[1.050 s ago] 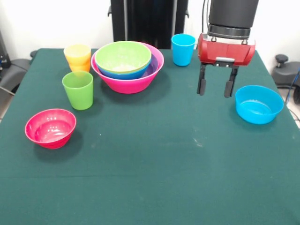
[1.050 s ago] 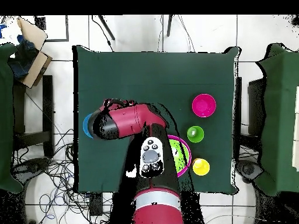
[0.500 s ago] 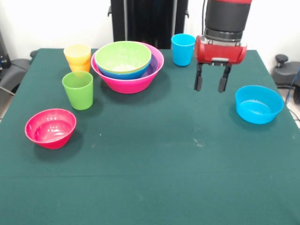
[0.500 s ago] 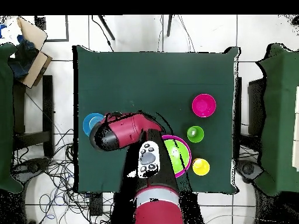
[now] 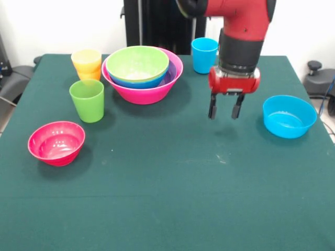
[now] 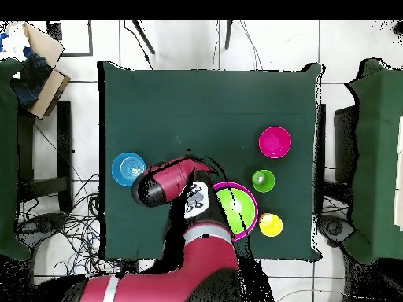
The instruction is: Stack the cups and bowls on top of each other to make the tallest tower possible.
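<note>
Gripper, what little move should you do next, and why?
Probably slide over toward the light blue bowl and come down on its rim. The gripper hangs open and empty above bare table beside it, and that bowl sits alone, apart from the nested bowls in the pink bowl.

Green-clothed table (image 5: 167,198) under the gripper (image 5: 224,107), white wall (image 5: 63,23) behind, tiled floor (image 6: 205,43) all around.

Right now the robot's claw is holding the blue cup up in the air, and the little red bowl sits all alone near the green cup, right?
Not quite. The gripper is open and holds nothing; the blue cup stands on the table behind it, as the front view shows. The rest is right: the red-pink bowl sits alone near the green cup.
</note>
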{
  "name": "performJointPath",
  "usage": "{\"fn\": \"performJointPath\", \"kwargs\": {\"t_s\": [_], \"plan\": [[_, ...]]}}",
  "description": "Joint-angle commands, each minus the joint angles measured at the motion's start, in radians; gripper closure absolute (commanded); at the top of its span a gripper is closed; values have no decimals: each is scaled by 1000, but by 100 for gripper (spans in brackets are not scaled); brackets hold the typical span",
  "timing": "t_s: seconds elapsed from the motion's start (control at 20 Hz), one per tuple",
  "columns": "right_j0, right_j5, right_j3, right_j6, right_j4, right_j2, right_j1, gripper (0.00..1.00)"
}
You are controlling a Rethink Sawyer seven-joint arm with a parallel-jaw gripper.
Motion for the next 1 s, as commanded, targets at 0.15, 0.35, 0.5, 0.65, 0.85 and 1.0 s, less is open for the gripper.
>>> {"fn": "performJointPath", "kwargs": {"t_s": [0.15, 0.35, 0.5, 0.65, 0.85, 1.0], "plan": [[54, -100, -153, 3, -116, -13, 195, 0], [57, -113, -152, 4, -111, -19, 194, 0], [68, -116, -139, 12, -105, -31, 180, 0], [60, -78, -69, 1, -90, -13, 96, 0], [39, 21, 94, -35, -52, 35, -115, 0], [48, -3, 102, -9, -54, 23, -111, 0]]}}
